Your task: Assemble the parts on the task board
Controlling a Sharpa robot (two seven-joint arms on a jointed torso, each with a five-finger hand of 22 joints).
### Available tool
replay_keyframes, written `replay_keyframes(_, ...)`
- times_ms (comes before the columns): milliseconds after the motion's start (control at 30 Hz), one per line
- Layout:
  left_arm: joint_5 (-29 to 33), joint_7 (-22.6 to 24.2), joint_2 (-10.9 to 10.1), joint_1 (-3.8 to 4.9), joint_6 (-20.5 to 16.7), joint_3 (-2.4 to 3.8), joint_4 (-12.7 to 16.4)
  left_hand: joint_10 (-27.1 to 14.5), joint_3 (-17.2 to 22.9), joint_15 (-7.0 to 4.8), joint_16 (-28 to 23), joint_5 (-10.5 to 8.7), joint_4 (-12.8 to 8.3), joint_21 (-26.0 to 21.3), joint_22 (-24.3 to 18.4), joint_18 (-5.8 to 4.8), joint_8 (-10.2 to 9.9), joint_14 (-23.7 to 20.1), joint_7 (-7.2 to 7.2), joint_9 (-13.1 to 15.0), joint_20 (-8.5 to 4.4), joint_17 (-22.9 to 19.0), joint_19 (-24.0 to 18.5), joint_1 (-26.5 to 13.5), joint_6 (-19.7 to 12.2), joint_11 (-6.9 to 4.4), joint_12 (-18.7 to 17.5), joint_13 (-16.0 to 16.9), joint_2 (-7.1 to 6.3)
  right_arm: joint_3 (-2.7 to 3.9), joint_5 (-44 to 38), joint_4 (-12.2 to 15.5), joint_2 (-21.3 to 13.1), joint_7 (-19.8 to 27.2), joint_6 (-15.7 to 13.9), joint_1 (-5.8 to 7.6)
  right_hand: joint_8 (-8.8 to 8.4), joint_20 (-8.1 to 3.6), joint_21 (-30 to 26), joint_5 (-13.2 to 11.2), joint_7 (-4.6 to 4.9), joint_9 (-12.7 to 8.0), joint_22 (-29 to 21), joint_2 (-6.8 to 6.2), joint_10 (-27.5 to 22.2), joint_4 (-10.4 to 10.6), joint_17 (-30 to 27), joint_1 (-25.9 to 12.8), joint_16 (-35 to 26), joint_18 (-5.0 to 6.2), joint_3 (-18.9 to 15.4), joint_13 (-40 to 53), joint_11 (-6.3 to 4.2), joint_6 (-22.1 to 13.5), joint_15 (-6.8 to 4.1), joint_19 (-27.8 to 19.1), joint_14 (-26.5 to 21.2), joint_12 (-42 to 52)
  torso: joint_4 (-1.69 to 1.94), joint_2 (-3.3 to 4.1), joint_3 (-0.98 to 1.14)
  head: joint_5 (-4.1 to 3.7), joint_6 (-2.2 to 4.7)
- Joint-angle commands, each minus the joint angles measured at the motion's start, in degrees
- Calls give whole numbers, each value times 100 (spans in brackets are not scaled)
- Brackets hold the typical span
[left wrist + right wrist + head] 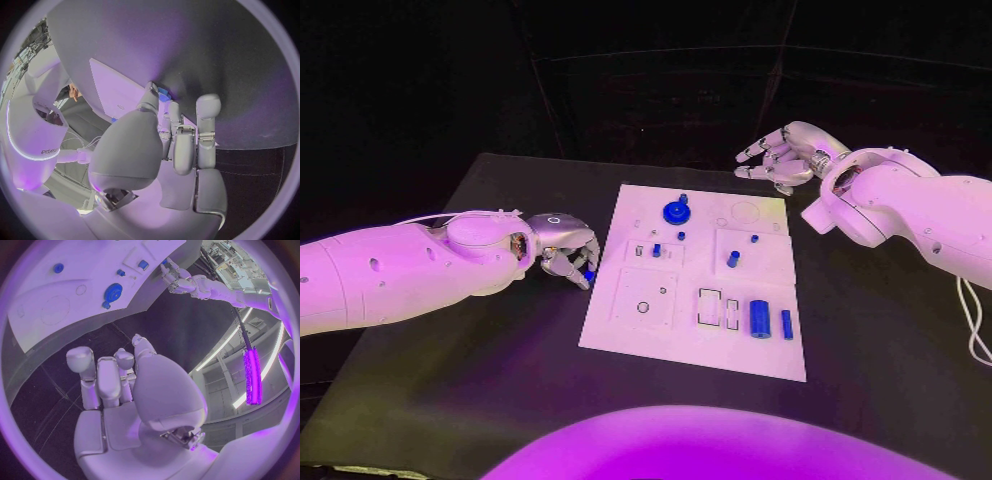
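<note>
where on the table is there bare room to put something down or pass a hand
Bare black table lies in front of the white task board, and more to its right, under the right arm. It is crowded at the board's left edge, where the left hand pinches a small blue part, and beside its far right corner, by the right hand.

Nothing on the task board (646,330) is reading as text or a number from here; the one faint mark, on the robot's white casing in the left wrist view, is staying illegible
</note>
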Motion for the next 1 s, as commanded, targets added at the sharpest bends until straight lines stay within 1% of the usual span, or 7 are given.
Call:
replay_keyframes(33,-40,-33,-7,-1,23,-5,-36,-31,226,-4,-59,27,-183,-87,-49,-48,38,-58,-18,18,-29,112,-55,384,52,-21,-71,-42,332,3,11,9,1,33,25,12,36,10,-30,34,3,-9,9,2,-13,13,10,42,-2,38,-33,4,-12,-46,-28,41,107,-16,3,2,-1,-1,1)
replay_keyframes(200,-38,22,-15,-1,-3,-4,-39,-53,299,15,-154,26,-203,-253,-128,-32,18,-148,-3,-12,-27,-33,-152,412,82,4,-219,-137,405,3,11,8,2,36,25,12,37,10,-33,42,4,-9,6,3,-9,21,5,54,-10,38,-30,4,-11,-46,-28,41,107,-11,2,-2,-3,-1,1)
replay_keyframes(400,23,89,-35,-1,-13,-4,-28,-44,344,46,-219,25,-149,-385,-182,-21,-60,-200,11,-70,-7,-121,-231,320,22,41,-411,-265,477,3,11,6,1,40,24,12,37,10,-34,42,4,-9,5,3,-11,23,3,53,-11,38,-31,1,-11,-46,-28,40,107,-14,4,0,-1,-11,1)
replay_keyframes(667,50,165,-79,1,-42,-4,-4,-30,458,72,-286,26,-41,-512,-239,-5,-136,-253,33,-120,15,-218,-292,227,-89,72,-591,-384,660,3,11,2,4,45,23,11,37,11,-37,44,5,-9,1,7,-11,33,6,45,-10,39,-33,-1,-10,-46,-27,38,108,-15,7,2,-1,1,1)
replay_keyframes(800,54,190,-97,2,-43,-3,7,-82,575,96,-341,27,3,-633,-299,10,-187,-299,71,-151,34,-297,-345,224,-158,105,-784,-499,730,3,11,-1,5,46,23,11,37,11,-37,44,5,-9,1,7,-11,33,6,45,-10,39,-33,-1,-10,-46,-27,38,108,-15,5,3,-5,-3,1)
replay_keyframes(867,56,206,-106,3,-50,-3,13,-57,692,126,-373,21,29,-701,-327,14,-216,-322,100,-173,57,-337,-376,223,-177,137,-956,-613,721,3,11,-2,5,46,22,11,37,11,-37,44,5,-9,1,7,-11,33,6,45,-10,39,-33,-1,-10,-46,-27,38,108,-15,4,2,-5,0,1)
replay_keyframes(1000,107,248,-116,7,-81,-3,28,-48,861,134,-404,27,60,-780,-364,29,-255,-344,119,-197,70,-381,-402,231,-201,149,-1092,-702,763,3,11,-5,7,47,21,11,37,11,-37,44,5,-9,1,7,-11,33,6,45,-10,39,-33,-1,-10,-46,-27,38,108,-15,5,-1,-1,1,1)
